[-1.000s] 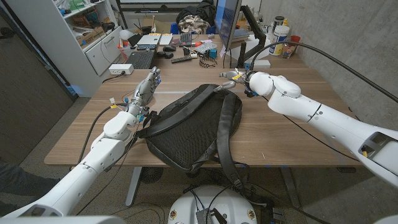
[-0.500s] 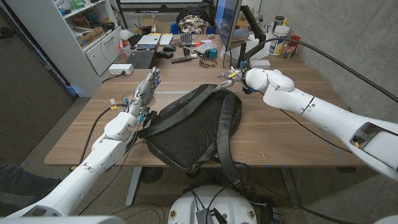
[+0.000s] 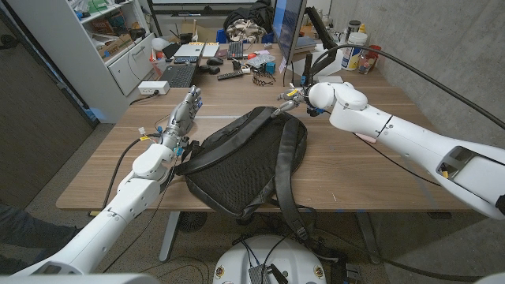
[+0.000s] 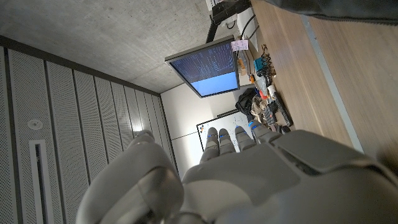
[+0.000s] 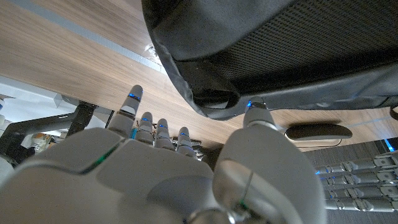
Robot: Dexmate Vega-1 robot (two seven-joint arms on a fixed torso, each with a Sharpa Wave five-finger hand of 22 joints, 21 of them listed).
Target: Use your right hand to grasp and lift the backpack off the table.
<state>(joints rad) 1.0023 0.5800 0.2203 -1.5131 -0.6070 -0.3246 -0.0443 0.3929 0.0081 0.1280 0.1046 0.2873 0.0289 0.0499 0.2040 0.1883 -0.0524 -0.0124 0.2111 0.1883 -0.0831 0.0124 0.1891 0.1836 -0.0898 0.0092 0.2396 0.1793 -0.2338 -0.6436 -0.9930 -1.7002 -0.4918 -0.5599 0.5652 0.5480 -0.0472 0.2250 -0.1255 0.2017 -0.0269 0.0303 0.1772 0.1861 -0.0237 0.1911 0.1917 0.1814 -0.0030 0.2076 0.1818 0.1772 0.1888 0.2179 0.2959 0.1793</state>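
A black backpack (image 3: pixel 245 162) lies flat in the middle of the wooden table (image 3: pixel 371 170), one shoulder strap (image 3: pixel 288 209) trailing over the near edge. My right hand (image 3: pixel 290 101) is at the backpack's far top end with its fingers apart and nothing held. In the right wrist view its thumb (image 5: pixel 258 118) reaches up to the backpack's rim (image 5: pixel 205 102), and the other fingers (image 5: pixel 155 127) point past it over bare wood. My left hand (image 3: pixel 185 110) stands just off the backpack's left side, fingers straight and empty; the left wrist view shows the same hand (image 4: pixel 249 168).
A monitor (image 3: pixel 288 31) on an arm stands behind my right hand. A keyboard (image 3: pixel 180 75), cables and small items clutter the table's back. Bottles and tubs (image 3: pixel 357 43) sit at the back right. A shelf unit (image 3: pixel 118 39) stands left of the table.
My right arm has swung a little further in and away, carrying the hand slightly left along the backpack's top end. The backpack and my left hand have not moved.
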